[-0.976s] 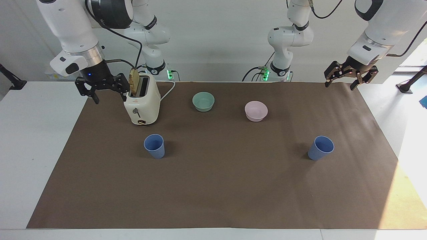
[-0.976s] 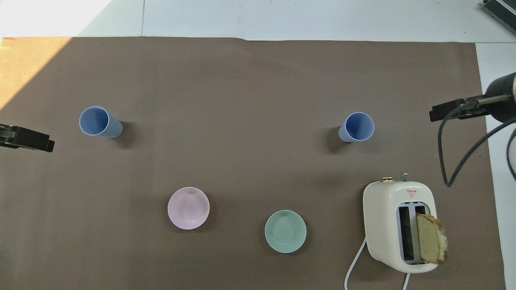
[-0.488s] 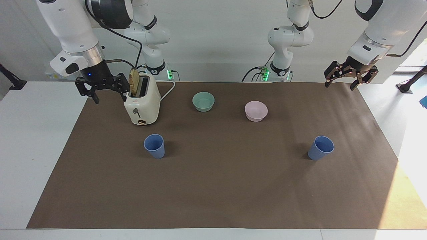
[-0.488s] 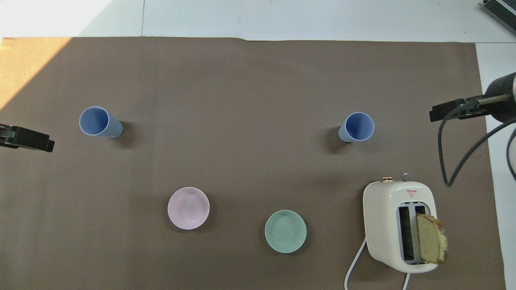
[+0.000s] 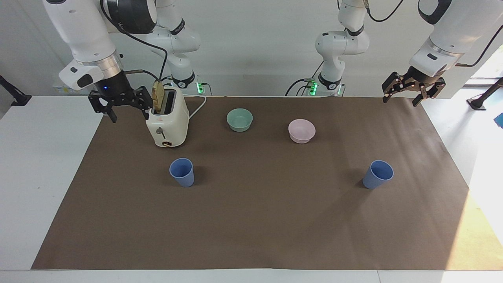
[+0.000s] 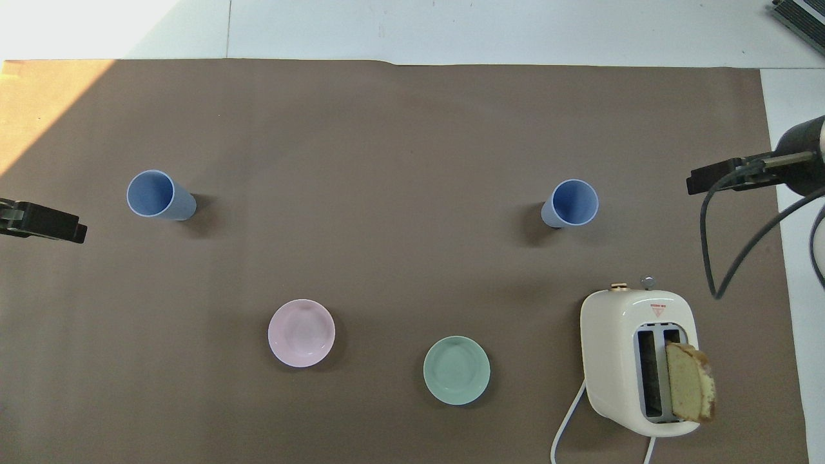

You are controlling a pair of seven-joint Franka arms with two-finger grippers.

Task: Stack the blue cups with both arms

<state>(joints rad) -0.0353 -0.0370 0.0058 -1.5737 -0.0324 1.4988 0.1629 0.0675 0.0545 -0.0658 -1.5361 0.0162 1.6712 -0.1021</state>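
Two blue cups stand upright and apart on the brown mat. One blue cup [image 5: 182, 172] [image 6: 570, 203] is toward the right arm's end, just farther from the robots than the toaster. The other blue cup [image 5: 378, 174] [image 6: 155, 194] stands toward the left arm's end. My right gripper [image 5: 129, 116] hangs open and empty in the air beside the toaster, over the mat's edge. My left gripper [image 5: 400, 101] hangs open and empty over the mat's edge at the left arm's end. Neither touches a cup.
A cream toaster [image 5: 167, 122] with a bread slice [image 5: 158, 98] sticking out stands near the right gripper. A teal bowl [image 5: 239, 119] and a pink bowl [image 5: 301, 130] sit between the arms, nearer to the robots than the cups.
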